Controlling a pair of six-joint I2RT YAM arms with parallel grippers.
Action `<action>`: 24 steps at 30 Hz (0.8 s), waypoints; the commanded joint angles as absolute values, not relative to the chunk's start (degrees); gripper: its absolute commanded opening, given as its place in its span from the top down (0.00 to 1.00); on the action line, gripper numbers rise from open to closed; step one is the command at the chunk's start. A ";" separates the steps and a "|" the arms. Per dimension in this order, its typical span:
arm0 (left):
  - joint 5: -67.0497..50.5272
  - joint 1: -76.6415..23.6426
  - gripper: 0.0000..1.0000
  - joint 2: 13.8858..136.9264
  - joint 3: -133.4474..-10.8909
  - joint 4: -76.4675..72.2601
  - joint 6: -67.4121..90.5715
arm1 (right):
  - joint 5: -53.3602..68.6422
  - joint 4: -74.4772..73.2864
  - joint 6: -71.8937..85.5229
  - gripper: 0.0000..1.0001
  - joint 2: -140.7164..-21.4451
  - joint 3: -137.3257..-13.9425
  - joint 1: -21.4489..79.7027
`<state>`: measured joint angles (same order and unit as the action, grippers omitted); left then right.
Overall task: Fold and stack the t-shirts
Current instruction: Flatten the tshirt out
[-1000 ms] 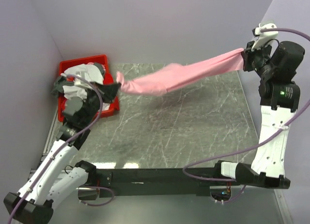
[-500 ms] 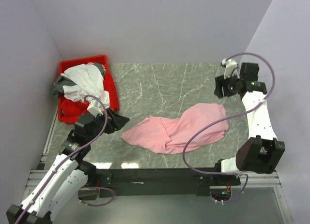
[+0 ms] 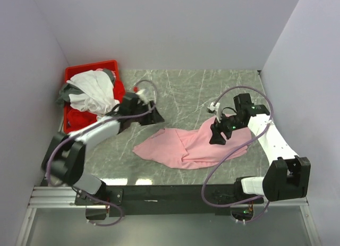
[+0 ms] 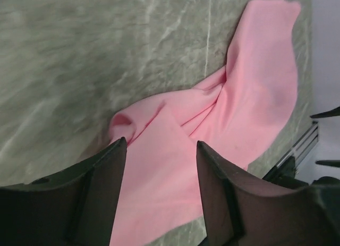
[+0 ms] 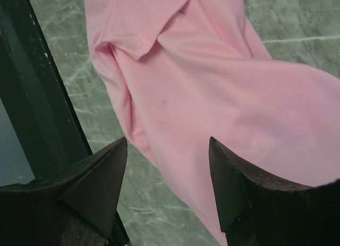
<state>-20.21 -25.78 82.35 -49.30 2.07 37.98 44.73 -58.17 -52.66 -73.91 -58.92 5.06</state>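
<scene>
Now, pink t-shirt [image 3: 194, 147] crumpled on table [image 3: 180, 92], lower centre of top view. Left gripper [image 3: 155, 116] near its left end, jaws wide apart, empty. Right gripper [image 3: 217, 137] over its right part, jaws wide apart too, empty. Upper left, other t-shirts [image 3: 90, 92] heaped in red bin [image 3: 90, 68].

We see the light pink t-shirt [image 3: 186, 147] lying rumpled and unfolded on the counter [image 3: 175, 92], creased near its middle. A white t-shirt [image 3: 93, 89], a grey t-shirt [image 3: 65, 92] (only an edge shows) and a red t-shirt [image 3: 79, 118] sit heaped in the red bin [image 3: 90, 69], far left.
</scene>
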 commanded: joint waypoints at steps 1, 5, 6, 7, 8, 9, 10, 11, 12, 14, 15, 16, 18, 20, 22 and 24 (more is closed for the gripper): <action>-20.23 -32.67 0.40 89.71 -59.83 5.94 28.93 | 49.22 -52.48 -49.23 0.31 -71.71 -58.54 5.27; -13.90 -37.70 0.44 98.86 -68.10 12.20 20.85 | 48.34 -49.66 -47.20 0.31 -71.98 -56.96 4.92; -12.84 -38.31 0.44 99.57 -68.55 12.74 20.13 | 48.25 -48.61 -46.85 0.31 -71.98 -56.52 4.92; -11.88 -39.19 0.45 101.06 -69.77 13.18 19.52 | 48.69 -48.60 -47.02 0.31 -72.33 -56.25 4.83; -11.17 -39.63 0.45 101.77 -70.57 14.58 17.86 | 48.78 -49.04 -47.28 0.31 -72.59 -56.25 4.75; -10.47 -39.81 0.45 102.47 -71.45 15.11 17.15 | 48.69 -49.39 -47.81 0.31 -73.03 -56.42 4.66; -10.11 -40.25 0.46 103.70 -73.20 15.55 15.83 | 48.87 -49.92 -48.16 0.31 -73.56 -56.95 4.22; -10.11 -40.43 0.47 104.41 -74.08 16.17 15.04 | 49.04 -50.44 -48.51 0.31 -73.65 -57.13 3.87; -9.59 -40.52 0.47 105.11 -74.96 17.13 14.51 | 49.13 -51.41 -49.30 0.31 -73.83 -57.48 3.52; -8.97 -40.78 0.49 107.48 -78.04 18.89 12.49 | 49.74 -52.12 -49.92 0.31 -74.00 -57.92 2.12; -8.27 -40.87 0.50 108.36 -79.18 20.81 11.96 | 50.01 -52.82 -50.53 0.31 -74.09 -58.01 1.67; -8.17 -40.96 0.51 110.02 -81.02 21.70 11.43 | 50.10 -53.17 -50.80 0.31 -74.27 -58.18 1.32; -8.09 -41.13 0.53 111.53 -82.87 23.81 9.94 | 50.71 -54.13 -51.67 0.31 -74.35 -58.18 0.36; -7.39 -41.83 0.54 112.85 -84.37 26.01 8.80 | 50.89 -54.58 -52.12 0.31 -74.62 -58.36 0.26; -6.86 -42.27 0.55 113.20 -84.64 27.15 8.27 | 51.15 -55.28 -52.73 0.31 -74.79 -58.71 -2.19; -6.51 -42.71 0.57 113.12 -84.64 27.77 8.17 | 51.33 -55.55 -53.08 0.31 -74.97 -58.97 -2.98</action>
<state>-7.81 -41.60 113.12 -82.19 24.38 10.92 49.32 -54.02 -51.20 -74.94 -56.93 -1.63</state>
